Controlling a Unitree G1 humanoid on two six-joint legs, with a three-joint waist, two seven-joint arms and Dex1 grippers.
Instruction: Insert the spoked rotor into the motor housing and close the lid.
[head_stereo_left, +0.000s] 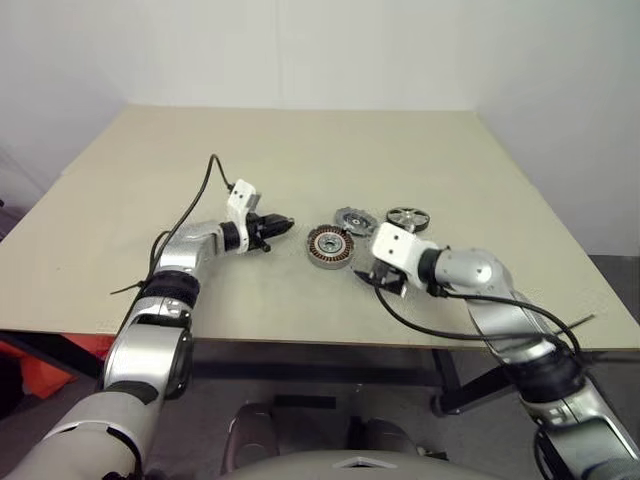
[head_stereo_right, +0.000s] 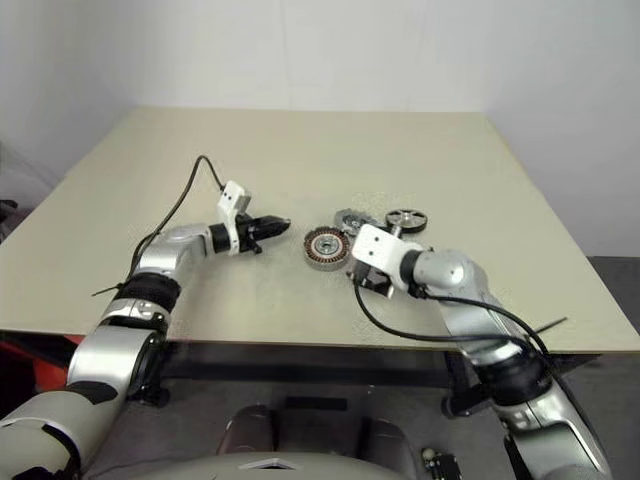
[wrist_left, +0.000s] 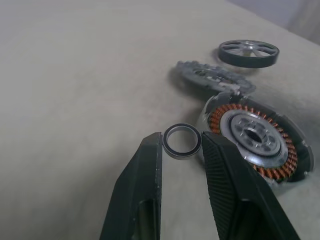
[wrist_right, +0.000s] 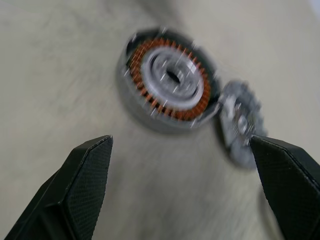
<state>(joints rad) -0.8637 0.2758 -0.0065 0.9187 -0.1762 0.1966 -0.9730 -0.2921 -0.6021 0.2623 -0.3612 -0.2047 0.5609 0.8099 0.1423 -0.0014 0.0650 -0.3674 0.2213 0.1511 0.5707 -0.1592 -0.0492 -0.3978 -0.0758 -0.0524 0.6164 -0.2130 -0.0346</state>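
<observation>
Pincer states first: the left pincer (wrist_left: 182, 150) is closed down on a small dark-rimmed ring (wrist_left: 183, 141), pinched edge-on between its two fingertips, while the right pincer (wrist_right: 180, 150) stands wide apart with nothing in it.

The spoked rotor (head_stereo_left: 407, 217) lies flat on the table (head_stereo_left: 300, 150), right of centre in the left eye view, and neither pincer touches it. Just to its left sits the lid (head_stereo_left: 355, 220), its notched edge touching or nearly touching the motor housing (head_stereo_left: 329, 246), which lies a little lower and further left, windings facing up. The right pincer hangs just beside the housing's lower right, so the rotor is up and to the right of it, near but apart. The left pincer is left of the housing, and both housing and lid lie between it and the rotor.

My judgement: the step in hand looks like seating the ring at the housing's hub before the rotor goes in. To do it well, bring the ring over the grey centre, level it so it lies flat rather than on edge, lower it squarely, and release only once it rests. The free right pincer could steady the housing rim, keeping clear of the lid.
</observation>
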